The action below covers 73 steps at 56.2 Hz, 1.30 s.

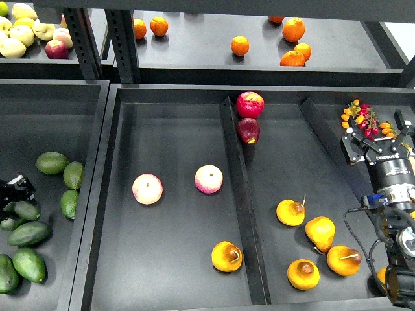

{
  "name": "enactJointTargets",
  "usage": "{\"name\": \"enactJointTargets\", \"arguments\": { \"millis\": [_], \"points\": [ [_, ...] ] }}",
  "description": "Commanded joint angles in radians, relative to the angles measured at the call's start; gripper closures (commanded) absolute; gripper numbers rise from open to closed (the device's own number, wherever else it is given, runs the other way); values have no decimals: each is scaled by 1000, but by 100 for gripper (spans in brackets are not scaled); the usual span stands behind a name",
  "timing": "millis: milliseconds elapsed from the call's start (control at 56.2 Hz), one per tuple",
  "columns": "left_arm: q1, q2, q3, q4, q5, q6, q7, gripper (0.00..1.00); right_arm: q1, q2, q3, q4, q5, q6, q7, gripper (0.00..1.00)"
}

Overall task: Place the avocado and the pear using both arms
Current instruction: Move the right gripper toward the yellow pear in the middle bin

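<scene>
My left gripper (17,192) is at the far left edge, low over the left bin, and looks shut on a dark green avocado (26,209) that hangs just below it among the other avocados. One yellow-orange pear (227,256) with a brown blotch lies alone at the front of the middle tray's left compartment. Several more pears (320,233) lie in the right compartment. My right gripper (377,138) is open and empty at the right edge, beside the small fruits, well behind the pears.
Two pink-yellow apples (147,188) lie in the left compartment, and two red apples (249,104) lie at the back of the right compartment. More avocados (52,162) fill the left bin. Small red and orange fruits (363,118) sit at the right. Oranges (239,45) lie on the upper shelf.
</scene>
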Motion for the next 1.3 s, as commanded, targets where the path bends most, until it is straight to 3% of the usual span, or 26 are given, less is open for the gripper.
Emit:
{"name": "enactJointTargets", "arguments": {
  "millis": [0,285,1086,1139,1192,1281],
  "points": [
    [26,-55,-8,72,-2,0,0,67,-5,1,0,-2,0,-1,-1,0],
    [53,-107,-10,154,-4,0,0,54,-28,1,-3,-5,0,-3,-21,0],
    [63,-139,-10,174,1,0,0,29,-28,-4,-22,12,1,49,-28,0],
    [63,-139,-10,174,2,0,0,29,-27,-14,-25,19,1,49,-46,0],
    [63,-139,-10,174,2,0,0,29,-27,-25,-37,28,1,49,-93,0],
    [63,-139,-10,174,2,0,0,29,-27,-73,-86,50,1,49,-224,0]
  ]
}}
